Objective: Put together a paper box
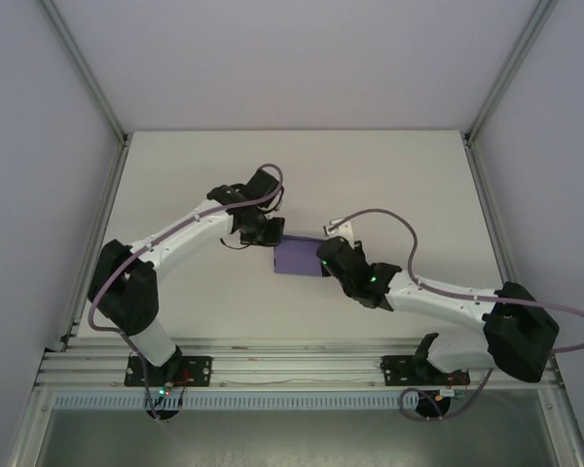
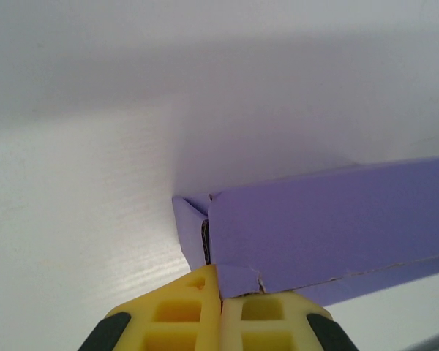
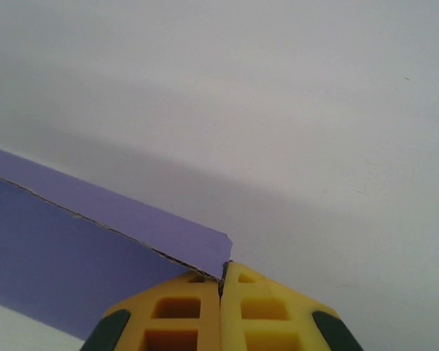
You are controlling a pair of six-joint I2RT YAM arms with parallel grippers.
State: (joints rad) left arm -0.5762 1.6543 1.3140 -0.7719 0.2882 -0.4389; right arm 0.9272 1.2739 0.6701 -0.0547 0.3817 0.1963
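1. A white table (image 1: pixel 389 175) between pale walls has the paper box (image 1: pixel 298 258) lying at its middle.
2. The left gripper (image 1: pixel 268 232) sits at the box's far-left corner, its jaws pressed together and its tips against the purple edge.
3. The right gripper (image 1: pixel 329 255) meets the box's right end, its jaws likewise pressed together.
4. Each gripper is pinching paper.

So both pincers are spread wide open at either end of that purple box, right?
Not quite: they are at either end of the purple box, but shut. The left wrist view shows the left pincer with its yellow tips pressed together, and the right wrist view shows the right pincer likewise.
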